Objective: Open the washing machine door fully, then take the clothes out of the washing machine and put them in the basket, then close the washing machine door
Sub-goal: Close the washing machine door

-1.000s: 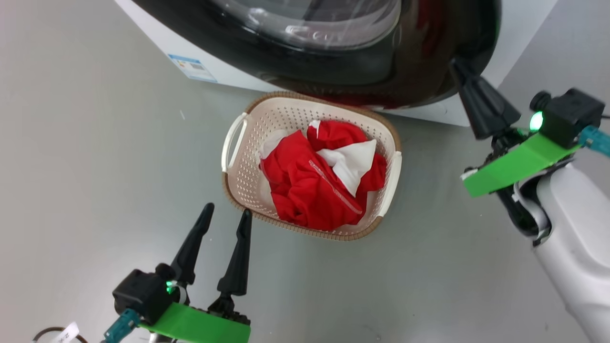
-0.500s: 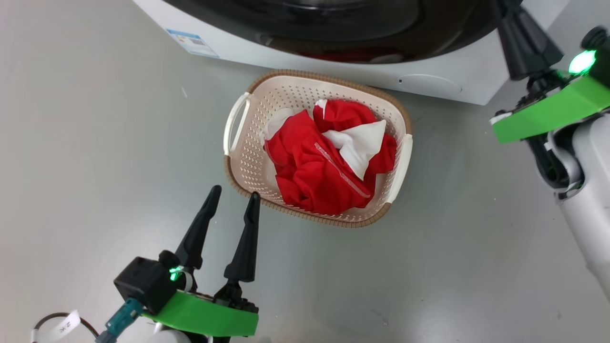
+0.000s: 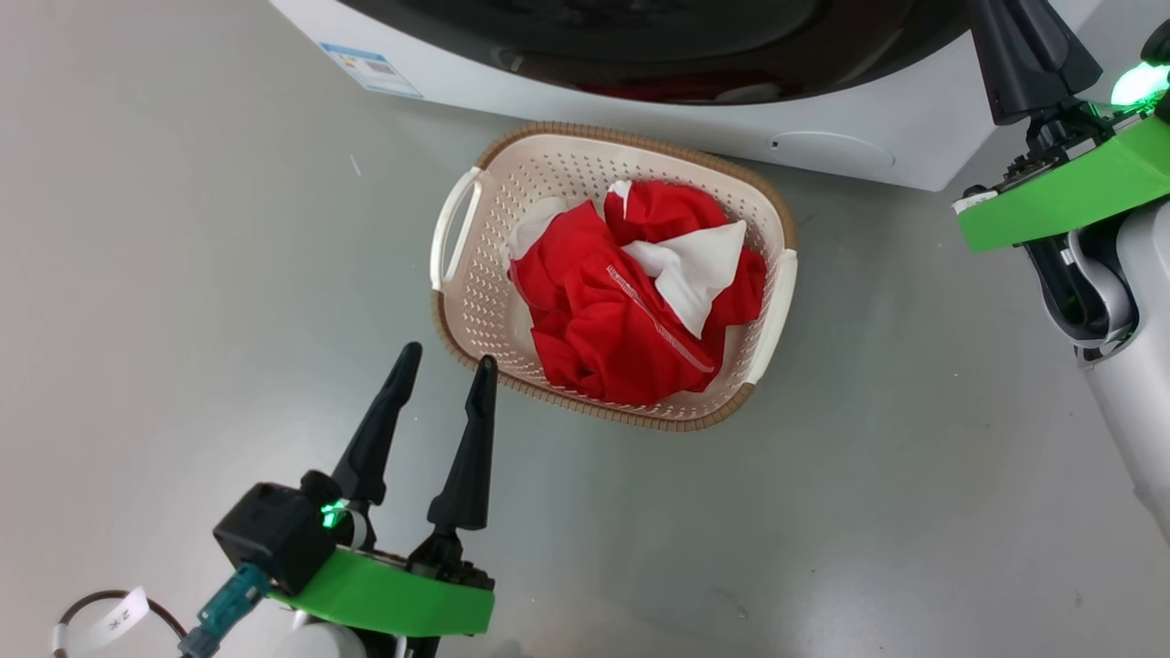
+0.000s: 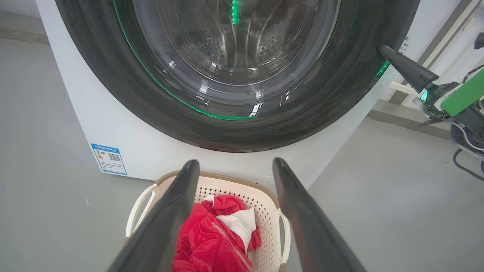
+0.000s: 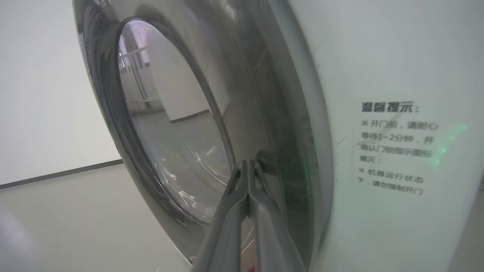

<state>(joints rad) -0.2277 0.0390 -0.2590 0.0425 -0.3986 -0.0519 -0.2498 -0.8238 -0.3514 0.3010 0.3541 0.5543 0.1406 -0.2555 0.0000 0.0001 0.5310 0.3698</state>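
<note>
washing machine door (image 3: 640,64): swung back off the basket (image 3: 484,302), brought up to the washing machine (image 3: 914,137) front.
right gripper (image 5: 247,163): carried forward with the door rim.
round flap (image 3: 827,148): uncovered.

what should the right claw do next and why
Probably push the shut right claw gently into the rim of the washing machine door to latch it: the clothes lie in the basket, and the door looks almost flush with the washing machine.
</note>
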